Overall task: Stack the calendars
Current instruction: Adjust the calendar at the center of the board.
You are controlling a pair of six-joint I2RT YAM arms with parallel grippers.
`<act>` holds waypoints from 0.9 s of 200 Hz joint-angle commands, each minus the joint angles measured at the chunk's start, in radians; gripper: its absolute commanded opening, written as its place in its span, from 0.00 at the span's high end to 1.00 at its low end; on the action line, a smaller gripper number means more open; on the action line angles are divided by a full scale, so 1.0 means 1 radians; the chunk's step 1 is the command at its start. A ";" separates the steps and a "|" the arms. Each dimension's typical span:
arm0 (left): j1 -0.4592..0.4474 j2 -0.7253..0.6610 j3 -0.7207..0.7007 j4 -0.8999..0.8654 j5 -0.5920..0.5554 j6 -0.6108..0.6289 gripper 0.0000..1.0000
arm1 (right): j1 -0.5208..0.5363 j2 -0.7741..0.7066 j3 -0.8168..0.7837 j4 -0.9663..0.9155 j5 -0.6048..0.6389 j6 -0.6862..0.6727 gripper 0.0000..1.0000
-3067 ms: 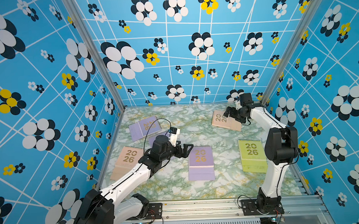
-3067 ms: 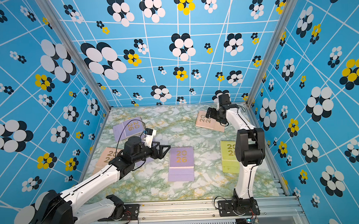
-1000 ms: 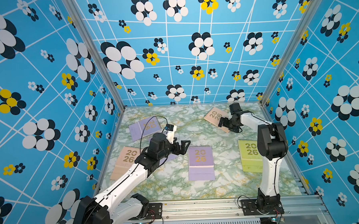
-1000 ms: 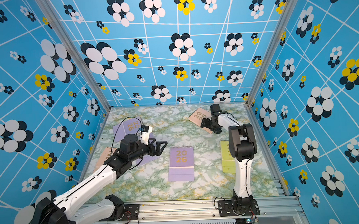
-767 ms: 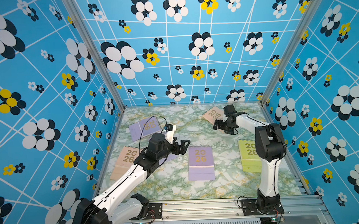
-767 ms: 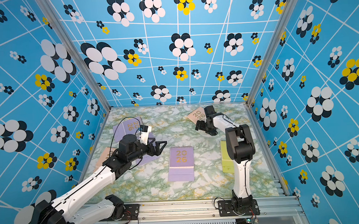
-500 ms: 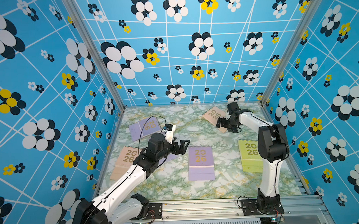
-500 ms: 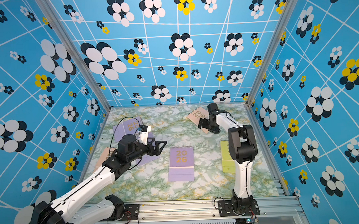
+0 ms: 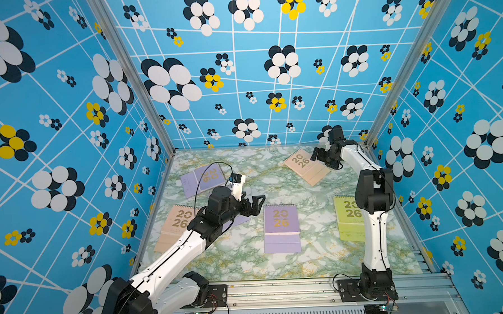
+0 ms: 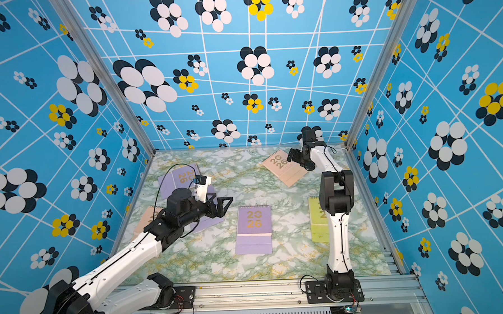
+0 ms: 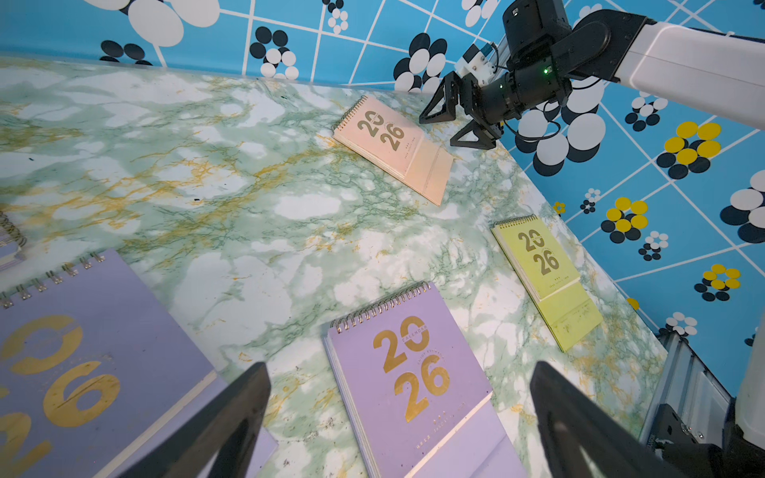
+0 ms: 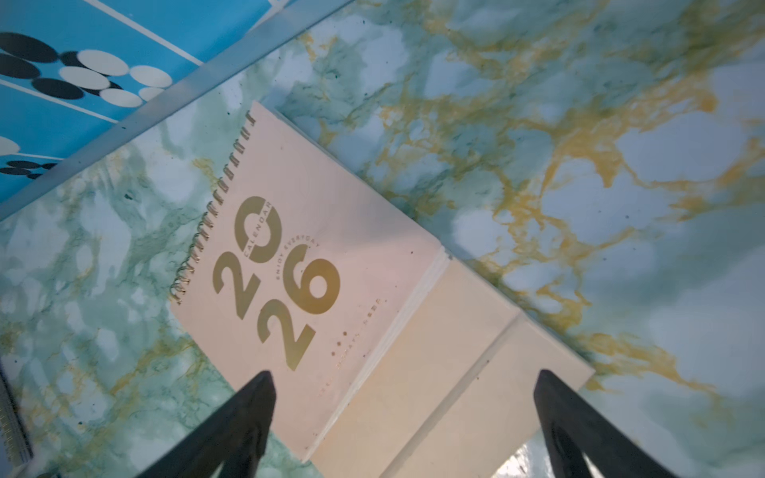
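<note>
In both top views six calendars lie flat and apart on the marbled table. The left claw, spread wide and empty, hovers in mid-frame just left of the central lavender calendar. It is above a second lavender calendar, which its arm mostly hides. A third lavender calendar lies upper left, the near peach calendar at the left edge, and the yellow-green calendar at right. The right claw, equally spread, hangs at the far peach calendar, upper right.

In the left wrist view the left claw's fingers stand wide apart, and the central lavender calendar shows between them.

In the right wrist view the right claw's fingers frame the far peach calendar, gripping nothing.
</note>
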 commanded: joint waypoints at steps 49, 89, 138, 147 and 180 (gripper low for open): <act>0.011 -0.007 0.011 -0.026 -0.024 -0.008 0.00 | -0.003 0.070 0.126 -0.055 0.031 -0.032 0.01; 0.011 -0.013 0.018 -0.035 -0.025 -0.009 0.01 | -0.003 0.134 0.220 -0.108 0.028 -0.042 0.01; 0.011 -0.013 0.017 -0.040 -0.029 -0.011 0.01 | -0.003 0.149 0.229 -0.116 0.017 -0.051 0.01; 0.010 -0.010 0.019 -0.041 -0.028 -0.009 0.01 | -0.002 0.150 0.227 -0.118 0.012 -0.052 0.01; 0.011 -0.006 0.027 -0.049 -0.028 -0.008 0.00 | -0.003 0.155 0.227 -0.121 0.013 -0.054 0.01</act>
